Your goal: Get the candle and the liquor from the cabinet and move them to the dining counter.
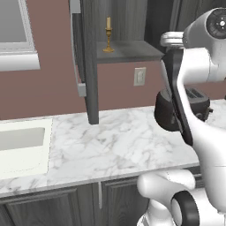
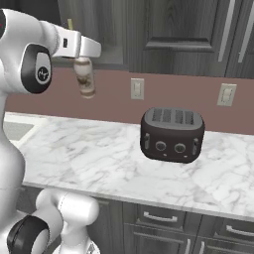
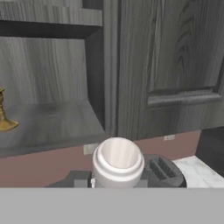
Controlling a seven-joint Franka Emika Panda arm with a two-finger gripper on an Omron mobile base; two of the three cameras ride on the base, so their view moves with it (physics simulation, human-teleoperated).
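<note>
My gripper (image 2: 82, 59) is shut on the neck of the liquor (image 2: 86, 79), a cream-white bottle with a brownish band that hangs upright in the air in front of the cabinet (image 2: 168, 30). In the hand view the bottle's round top (image 3: 118, 161) sits between my fingertips (image 3: 117, 182). The candle (image 1: 108, 35), pale yellow in a golden holder, stands on the shelf (image 1: 132, 50) of the open cabinet, behind its swung-out door (image 1: 87, 62). The candle's golden foot (image 3: 5, 119) shows at the left edge of the hand view. The dining counter is out of view.
A dark toaster (image 2: 172, 135) stands on the marble worktop (image 2: 99, 158) below and to the right of the bottle. A sink (image 1: 22, 143) lies at the left. Wall outlets (image 2: 137, 88) sit on the brown backsplash. Closed wall cabinet doors (image 3: 175, 65) hang right of the shelf.
</note>
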